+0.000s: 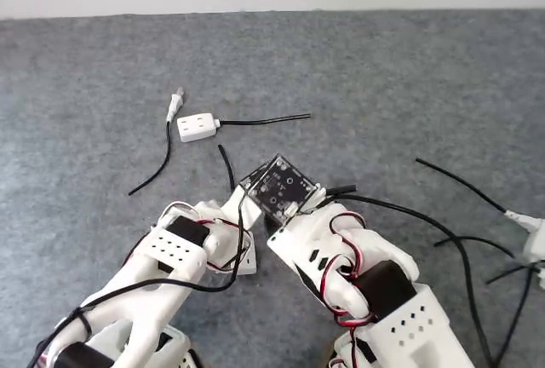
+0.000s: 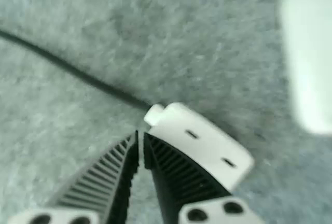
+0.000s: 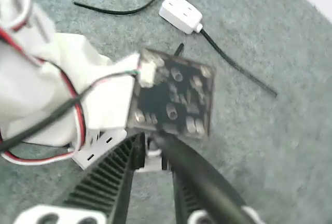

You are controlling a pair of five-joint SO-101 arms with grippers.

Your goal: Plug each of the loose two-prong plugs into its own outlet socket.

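r gripper pinches plug, just beside socket slots, mid table by near edge. l gripper pressed together, empty, along socket's long side. r arm nearer for insertion.

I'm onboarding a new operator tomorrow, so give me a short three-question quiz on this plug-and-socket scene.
1. True or false: the far plug is already seated in the far outlet socket.
2. The left gripper is: A wide open; B shut on nothing; C clamped on a cord.
3. How many slots show on the near socket beside it?
Key: 1 false, it lies loose beside the socket; 2 B; 3 two.
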